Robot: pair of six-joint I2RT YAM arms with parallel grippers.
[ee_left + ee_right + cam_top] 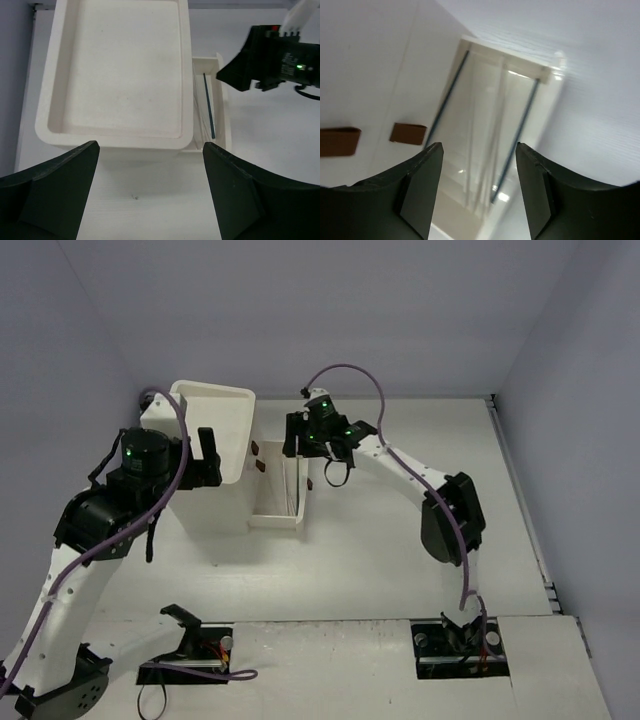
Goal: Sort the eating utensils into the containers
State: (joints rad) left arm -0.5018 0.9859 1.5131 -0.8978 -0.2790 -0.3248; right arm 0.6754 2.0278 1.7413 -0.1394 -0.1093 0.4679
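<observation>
Two dark blue chopsticks [516,140] lie lengthwise in the pulled-out drawer [510,60], one along each long wall. Paler see-through sticks [492,145] lie between them, hard to count through the glare. In the right wrist view the drawer runs from the upper middle of the frame down toward the lower middle. Two brown knobs [407,134] of neighbouring drawers sit at the left edge.

The right gripper [479,160] hangs over the far part of this drawer with its fingers apart and nothing between them. I judge the step in hand to be the drop into the drawer. To finish it well, the fingers should stay spread and the wrist should rise straight up. That way neither tip drags a stick or clips the drawer's thin walls. A sideways exit toward the cabinet [112,141] face would risk the knobs.

In the top view the right arm reaches from its base at the lower right, its elbow folded at centre right. Its forearm stretches to the upper middle, with the wrist tipped down over the drawer.

The left arm climbs from the lower left corner and holds the left gripper [150,165] above the cabinet's rimmed top. Its fingers are spread wide and empty, off the worktop [380,560].
</observation>
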